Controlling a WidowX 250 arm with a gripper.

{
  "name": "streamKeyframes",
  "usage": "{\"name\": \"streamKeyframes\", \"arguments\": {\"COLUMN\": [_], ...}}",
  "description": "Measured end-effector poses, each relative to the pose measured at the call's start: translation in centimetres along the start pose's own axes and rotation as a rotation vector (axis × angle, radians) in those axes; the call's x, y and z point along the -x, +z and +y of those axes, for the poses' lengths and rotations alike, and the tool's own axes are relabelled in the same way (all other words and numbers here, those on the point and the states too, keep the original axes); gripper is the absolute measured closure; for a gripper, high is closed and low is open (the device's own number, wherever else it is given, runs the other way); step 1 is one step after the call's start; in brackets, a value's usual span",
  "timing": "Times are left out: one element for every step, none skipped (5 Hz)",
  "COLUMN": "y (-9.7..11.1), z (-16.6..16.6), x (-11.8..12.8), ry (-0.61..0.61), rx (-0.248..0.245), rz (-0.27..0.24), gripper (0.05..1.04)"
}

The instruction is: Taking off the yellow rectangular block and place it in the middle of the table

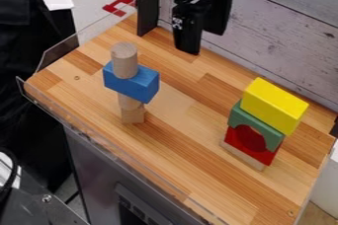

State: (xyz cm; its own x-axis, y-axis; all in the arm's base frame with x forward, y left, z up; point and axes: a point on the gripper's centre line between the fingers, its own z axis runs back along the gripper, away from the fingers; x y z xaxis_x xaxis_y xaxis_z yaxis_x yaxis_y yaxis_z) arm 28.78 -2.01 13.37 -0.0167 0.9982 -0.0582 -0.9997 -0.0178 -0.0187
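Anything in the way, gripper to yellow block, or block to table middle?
Nothing visible in either path. Yellow block tops its stack, with only the green arch directly under it; gripper hangs near the back wall. Blue-block tower stands beyond the table's middle, likely clear of the carry.

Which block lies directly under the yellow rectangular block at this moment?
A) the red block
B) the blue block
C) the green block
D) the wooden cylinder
C: the yellow block rests on top of the green block, at the top of the right stack.
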Motion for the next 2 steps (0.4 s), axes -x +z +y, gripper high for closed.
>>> {"name": "streamKeyframes", "arguments": {"y": [0.3,0.1], "z": [0.2,0.4], "x": [2.8,5.0], "ry": [-0.054,-0.095], "rx": [0.02,0.032], "rz": [0.015,0.037], "gripper": [0.084,0.084]}}
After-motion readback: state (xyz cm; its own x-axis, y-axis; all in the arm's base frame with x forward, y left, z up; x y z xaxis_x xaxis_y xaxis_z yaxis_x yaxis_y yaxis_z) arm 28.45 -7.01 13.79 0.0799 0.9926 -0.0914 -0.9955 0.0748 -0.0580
